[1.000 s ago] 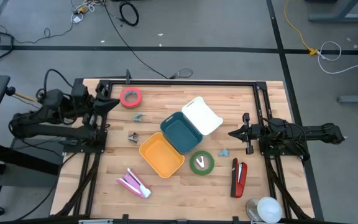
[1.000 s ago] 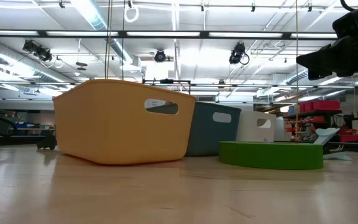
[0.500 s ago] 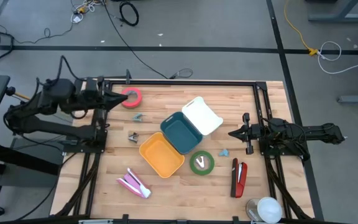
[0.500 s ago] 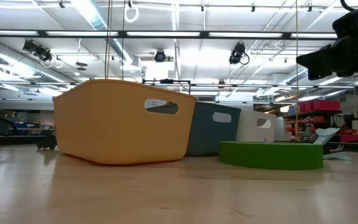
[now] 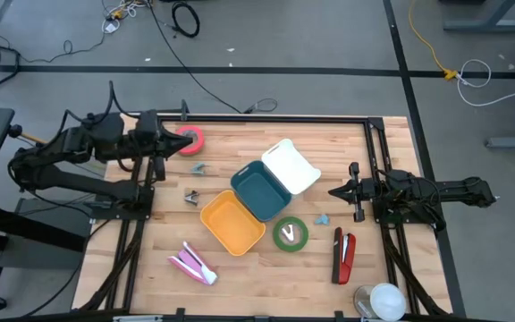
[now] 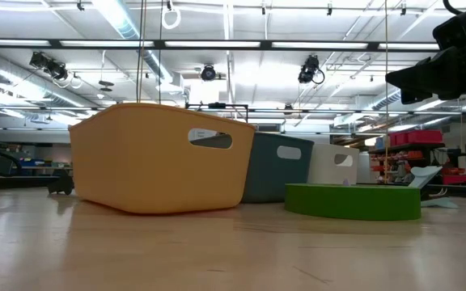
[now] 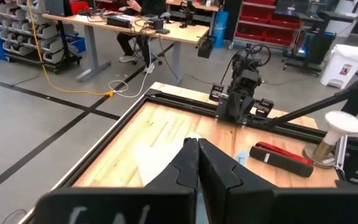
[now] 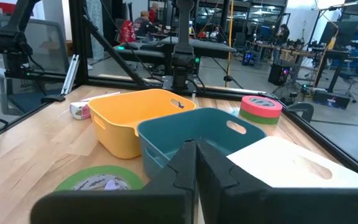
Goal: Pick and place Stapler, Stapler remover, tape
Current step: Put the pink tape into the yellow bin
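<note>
Working across the table from the left: the left gripper (image 5: 162,148) is up at the far-left corner, fingers pinched together with nothing in them, and the red tape (image 5: 188,139) sits right beneath its tip, as seen from above. That's the relation that matters, I'd say; the left arm is way nearer to that roll than the right one is. The tape is a flat ring, so no long axis to worry about, but the fingers would have to open before they can take it. Down near the front edge, at roughly 6 o'clock from the left gripper, lies the pink stapler (image 5: 191,263), long axis running diagonally, well apart from either arm. Mid-table are the orange bin (image 5: 232,221), teal bin (image 5: 259,190) and white bin (image 5: 290,166) in a diagonal row, with a green tape (image 5: 290,233) just beside the orange one. Small staple removers lie near the bins, too tiny to say much. Over on the right, the right gripper (image 5: 336,190) waits closed and empty, and the red stapler (image 5: 343,255) lies at 6 o'clock from it, long axis running near-to-far. No brand or writing I can read anywhere.
</note>
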Motion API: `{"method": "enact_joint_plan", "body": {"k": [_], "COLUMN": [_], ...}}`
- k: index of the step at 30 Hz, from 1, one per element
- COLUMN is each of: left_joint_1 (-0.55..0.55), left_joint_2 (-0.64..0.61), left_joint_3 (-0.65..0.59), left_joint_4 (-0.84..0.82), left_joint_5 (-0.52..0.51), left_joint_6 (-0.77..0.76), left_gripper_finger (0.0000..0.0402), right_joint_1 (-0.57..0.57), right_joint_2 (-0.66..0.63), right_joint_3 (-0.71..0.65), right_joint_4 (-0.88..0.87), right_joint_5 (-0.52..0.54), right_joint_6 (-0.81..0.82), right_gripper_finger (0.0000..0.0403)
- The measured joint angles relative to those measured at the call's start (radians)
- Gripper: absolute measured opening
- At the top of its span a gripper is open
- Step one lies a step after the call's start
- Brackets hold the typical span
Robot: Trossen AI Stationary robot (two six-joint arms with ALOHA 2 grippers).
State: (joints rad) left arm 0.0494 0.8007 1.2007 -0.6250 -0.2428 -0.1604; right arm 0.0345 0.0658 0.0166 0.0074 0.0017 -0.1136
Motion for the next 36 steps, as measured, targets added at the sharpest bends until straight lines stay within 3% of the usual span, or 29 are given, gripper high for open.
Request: {"method": "enact_joint_plan", "body": {"k": [20, 36], "left_joint_1": [0.016, 0.335], "left_joint_2": [0.034, 0.073], "left_joint_3": [0.0, -0.001], "left_joint_4": [0.008, -0.069], "left_joint_5": [0.062, 0.063], "left_joint_6": [0.102, 0.105], "left_gripper_finger": [0.0014, 0.0014], "right_joint_1": [0.0, 0.0], "right_joint_2": [0.0, 0.0], "right_joint_3": [0.0, 0.0], "right_joint_4": [0.0, 0.0], "right_joint_5": [0.0, 0.0], "right_joint_6": [0.0, 0.0], "right_gripper_finger": [0.0013, 0.0013]}}
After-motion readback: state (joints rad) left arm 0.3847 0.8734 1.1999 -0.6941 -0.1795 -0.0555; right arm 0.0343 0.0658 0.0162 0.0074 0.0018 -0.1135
